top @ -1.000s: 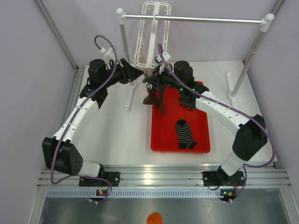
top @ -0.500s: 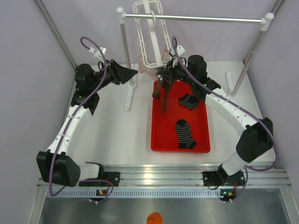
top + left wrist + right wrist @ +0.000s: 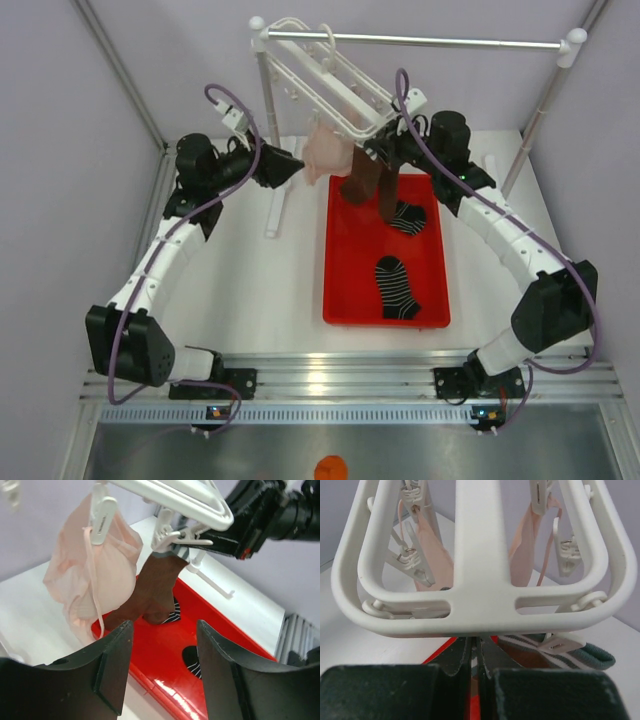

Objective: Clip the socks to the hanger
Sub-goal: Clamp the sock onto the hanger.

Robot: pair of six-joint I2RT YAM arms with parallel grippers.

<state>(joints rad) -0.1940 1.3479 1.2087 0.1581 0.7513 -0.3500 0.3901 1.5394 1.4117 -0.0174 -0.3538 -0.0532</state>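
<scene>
The white hanger [image 3: 335,75] hangs by its hook from the crossbar and is tilted toward the right. A peg holds a dark brown sock [image 3: 362,180] by its striped cuff, which also shows in the left wrist view [image 3: 155,587]. My right gripper [image 3: 386,138] is shut at the hanger's lower end [image 3: 480,605], and a thin strip of striped cuff shows between its fingers [image 3: 476,652]. A second brown piece [image 3: 389,195] hangs beside it. Two black striped socks [image 3: 399,288] [image 3: 407,217] lie in the red tray [image 3: 338,305]. My left gripper [image 3: 292,166] is open and empty [image 3: 164,630], just left of the hanging items.
A pale pink fabric item [image 3: 322,155] is pegged to the hanger, close in front of my left gripper [image 3: 92,575]. The stand's metal crossbar [image 3: 450,42] spans the back on white posts [image 3: 265,120] [image 3: 540,105]. Walls close in on both sides.
My right gripper has moved right and back with the brown sock, and the hanger has swung up and tilted toward it. My left gripper pulled back a little, then returned near the pink item.
</scene>
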